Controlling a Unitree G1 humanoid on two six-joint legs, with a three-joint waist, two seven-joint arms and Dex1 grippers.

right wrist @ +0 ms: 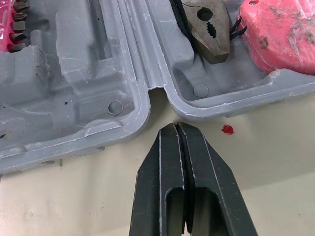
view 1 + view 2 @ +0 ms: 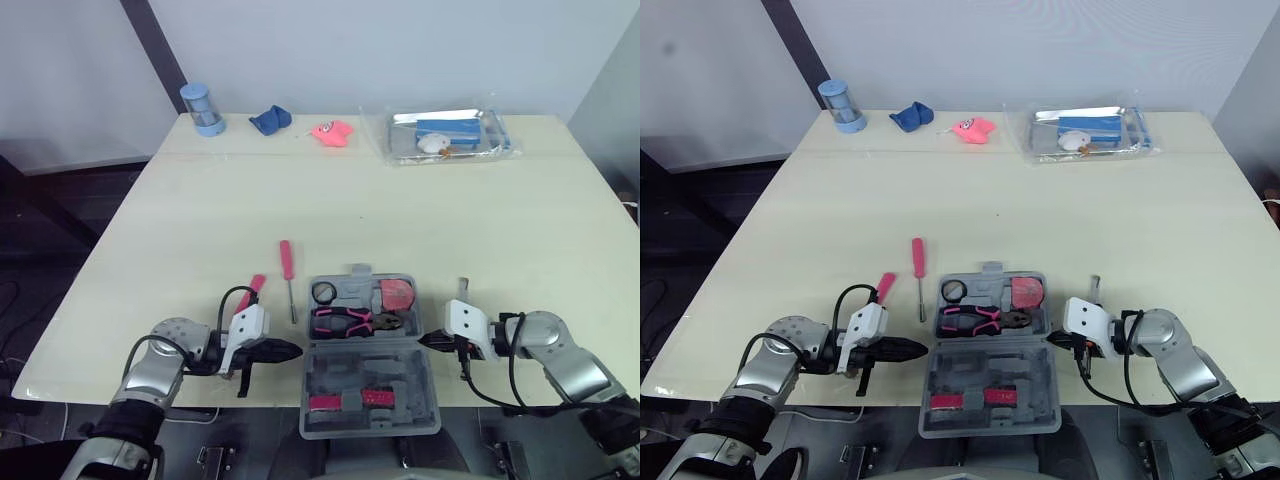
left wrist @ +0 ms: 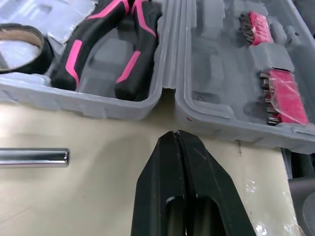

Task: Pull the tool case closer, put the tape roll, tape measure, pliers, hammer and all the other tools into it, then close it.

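Note:
The grey tool case (image 2: pixel 400 385) lies open at the table's near edge, its lid half with pink bit holders (image 3: pixel 285 98) reaching over the edge. Its far half holds pink-and-black pliers (image 2: pixel 343 322), a black tape roll (image 2: pixel 324 293) and a pink tape measure (image 2: pixel 397 294). My left gripper (image 2: pixel 295 349) is shut and empty, pointing at the case's left side by the hinge notch (image 3: pixel 170 91). My right gripper (image 2: pixel 424 341) is shut and empty at the right hinge notch (image 1: pixel 156 93). A red screwdriver (image 2: pixel 287 268) and a pink-handled tool (image 2: pixel 252 290) lie left of the case. A metal tool (image 2: pixel 462 290) lies on its right.
Along the far edge stand a blue cup (image 2: pixel 201 108), a blue cloth (image 2: pixel 270 120), a pink object (image 2: pixel 332 132) and a clear packet (image 2: pixel 445 135). A metal shaft (image 3: pixel 34 157) lies on the table close to my left gripper.

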